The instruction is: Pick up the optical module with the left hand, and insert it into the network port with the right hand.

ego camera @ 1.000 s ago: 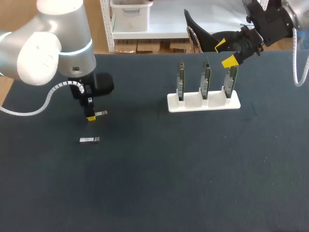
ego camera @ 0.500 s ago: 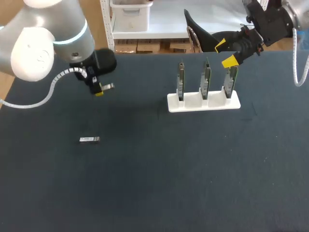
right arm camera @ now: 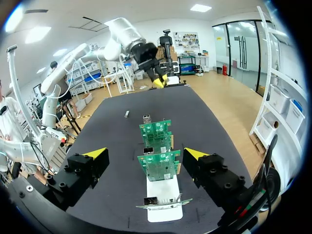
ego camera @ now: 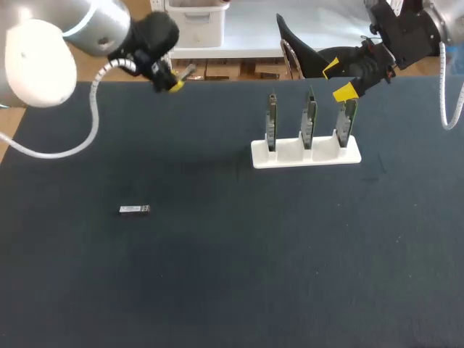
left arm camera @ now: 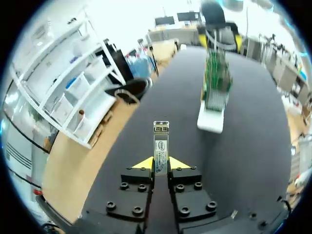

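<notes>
The robot's left gripper (ego camera: 176,78) hangs in the air well apart from the white plastic rack (ego camera: 304,154), out on the robot's left of it and over the far edge of the dark cloth-covered table (ego camera: 232,275). Its 2 yellow-tipped fingers are pinched tight on the rear end of a slim silver metal optical module (left arm camera: 161,141), so most of the module's length sticks out ahead of the fingers. I'd guess that grip is deliberate, since it leaves plenty of bare body for the other arm to take hold of. In the left wrist view the module points roughly towards the rack, which suggests the handover is meant to happen on that side. The rack holds 3 green circuit boards (ego camera: 309,116) standing upright in a row, edge up. The network ports on them show as small metal cages in the right wrist view. The right gripper (ego camera: 339,80) sits just above the rack's right-hand end, its fingers spread wide and holding nothing, with the boards lined up between and ahead of them. It looks parked there so the trip to a port is short. A 2nd small silver module (ego camera: 135,209) lies flat on the table, well to the rack's left and nearer the robot, untouched.
</notes>
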{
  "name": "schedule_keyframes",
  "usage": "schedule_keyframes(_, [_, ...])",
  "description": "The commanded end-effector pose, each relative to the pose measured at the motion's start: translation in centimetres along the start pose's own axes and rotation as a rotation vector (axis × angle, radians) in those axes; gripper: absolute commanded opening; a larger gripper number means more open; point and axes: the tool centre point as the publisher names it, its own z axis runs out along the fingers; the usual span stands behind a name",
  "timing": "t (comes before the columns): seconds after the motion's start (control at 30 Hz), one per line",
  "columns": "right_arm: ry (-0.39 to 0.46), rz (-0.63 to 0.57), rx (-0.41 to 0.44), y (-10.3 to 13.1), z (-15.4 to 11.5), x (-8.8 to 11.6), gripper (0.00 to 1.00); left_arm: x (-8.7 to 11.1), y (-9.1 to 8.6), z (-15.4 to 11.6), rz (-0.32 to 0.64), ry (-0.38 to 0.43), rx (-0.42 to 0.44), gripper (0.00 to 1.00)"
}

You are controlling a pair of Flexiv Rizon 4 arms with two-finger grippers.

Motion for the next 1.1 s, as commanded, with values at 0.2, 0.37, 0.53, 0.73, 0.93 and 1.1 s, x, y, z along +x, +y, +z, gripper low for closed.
schedule_keyframes(0.2, [0.001, 0.0, 0.003, 0.1, 0.0, 0.0, 1.0, -7.3, 0.3, -0.5, -0.073, -0.34, 0.064, 0.0])
schedule_keyframes(0.37, [0.001, 0.0, 0.003, 0.1, 0.0, 0.0, 1.0, -11.8, -0.5, -0.2, -0.068, -0.476, 0.136, 0.0])
schedule_keyframes(0.53, [0.001, 0.0, 0.003, 0.1, 0.0, 0.0, 1.0, -15.8, -1.8, 0.5, -0.056, -0.578, 0.205, 0.0])
schedule_keyframes(0.73, [0.001, 0.0, 0.003, 0.1, 0.0, 0.0, 1.0, -19.3, -4.5, 1.2, -0.024, -0.673, 0.307, 0.0])
schedule_keyframes(0.93, [0.001, 0.0, 0.003, 0.1, 0.0, 0.0, 1.0, -20.6, -7.1, 2.2, 0.016, -0.736, 0.342, 0.0])
schedule_keyframes(1.1, [0.001, 0.0, 0.003, 0.1, 0.0, 0.0, 1.0, -21.8, -9.5, 3.0, 0.027, -0.789, 0.387, 0.0])
